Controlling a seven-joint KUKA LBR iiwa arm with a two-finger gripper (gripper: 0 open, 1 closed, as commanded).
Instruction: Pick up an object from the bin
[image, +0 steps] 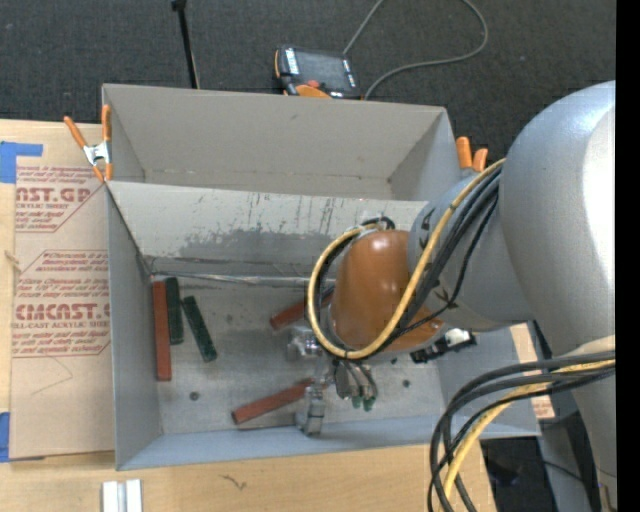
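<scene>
Gripper (314, 408) low at 5 o'clock in the bin (270, 150), close against the near wall.

I see the arm come in from 3 o'clock and bend down, its orange cover (372, 285) and looped cables (316, 290) hanging over the floor's right half. The gripper sits just beside the right end of a red-brown stick (268, 406) lying flat at 6 to 7 o'clock, almost along the near wall. I cannot tell whether the gripper is open or closed, nor whether it touches that stick. Bare floor lies open from the middle toward 8 o'clock. A second red-brown stick (287, 317) pokes out from under the cover near the centre. At 9 o'clock a long red-brown stick (161, 335) lies along the left wall, two dark green sticks (199, 330) just beside it.
</scene>
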